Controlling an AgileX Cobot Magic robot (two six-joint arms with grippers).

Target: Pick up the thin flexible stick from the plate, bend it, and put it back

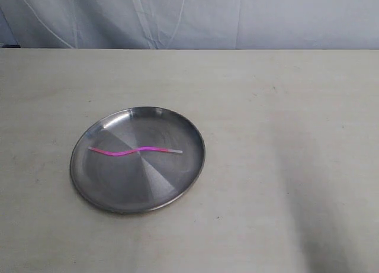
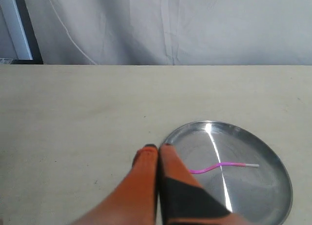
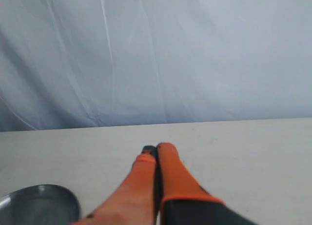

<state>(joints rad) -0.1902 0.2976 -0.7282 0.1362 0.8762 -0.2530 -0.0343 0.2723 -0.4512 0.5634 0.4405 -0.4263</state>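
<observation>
Stick point(image 1: 135, 150), thin, flexible, pink with a whitish tip: lies loose in the plate point(image 1: 148, 187), across its middle, in a shallow wave rather than straight. The whitish end points toward the right of the exterior view. Nothing touches it.

Plate, round, steel, raised rim: flat on the worktop point(image 1: 284, 107), left of centre in the exterior view.

Left fingers point(image 2: 147, 160), mine: pressed together tip to tip, no gap showing, nothing between them. They are held high above the worktop, well away from the plate, apart from the stick point(image 2: 222, 165).

Right fingers point(image 3: 145, 169), mine: likewise clenched and empty, well apart from the stick. Only an edge of the plate point(image 3: 44, 200) shows in that wrist view.

Step in hand, my judgement: no grasp is made. The wave may mean the bend is done and the stick is back in place, or it may simply lie that way; I cannot tell which.

Next move, if the pick is outstanding: part my left fingers, lower them astride one end of the stick, and close across it. The rod is very thin and lies flat on slick steel, so the tips must come right down to the dish. My right fingers would then open and take the other end for the bend.

Cloth point(image 1: 189, 18), pale: hangs behind the worktop.
</observation>
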